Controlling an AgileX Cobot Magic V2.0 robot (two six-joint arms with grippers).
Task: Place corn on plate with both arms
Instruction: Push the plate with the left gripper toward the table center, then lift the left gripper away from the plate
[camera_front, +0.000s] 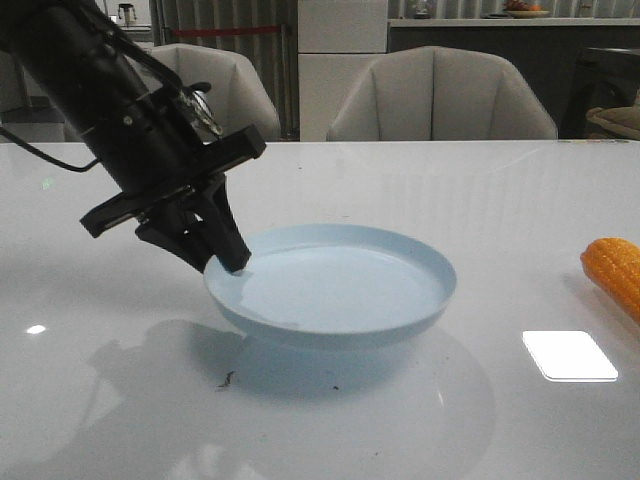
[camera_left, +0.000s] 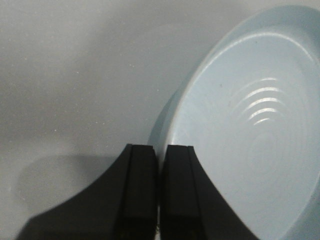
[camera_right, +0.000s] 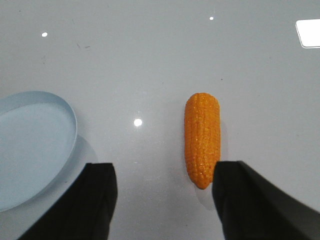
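The left gripper (camera_front: 228, 258) pinches the left rim of the plate (camera_front: 400, 310), its fingers (camera_left: 142, 200) shut on the edge. Off to the right, the right gripper (camera_right: 165, 200) hangs spread wide above the table (camera_front: 480, 200), the corn (camera_right: 202, 140) lying well below its fingers, untouched.

In the front view the corn (camera_front: 614, 272) is cut off by the right edge, so only its far end shows, and the right arm is out of frame entirely. The left arm runs off the top left corner. The left gripper (camera_front: 222, 252) covers a short stretch of the plate (camera_front: 400, 320) rim. In the left wrist view the plate runs past the right and bottom edges. In the right wrist view one finger (camera_right: 250, 200) hides a sliver of the corn's right side.
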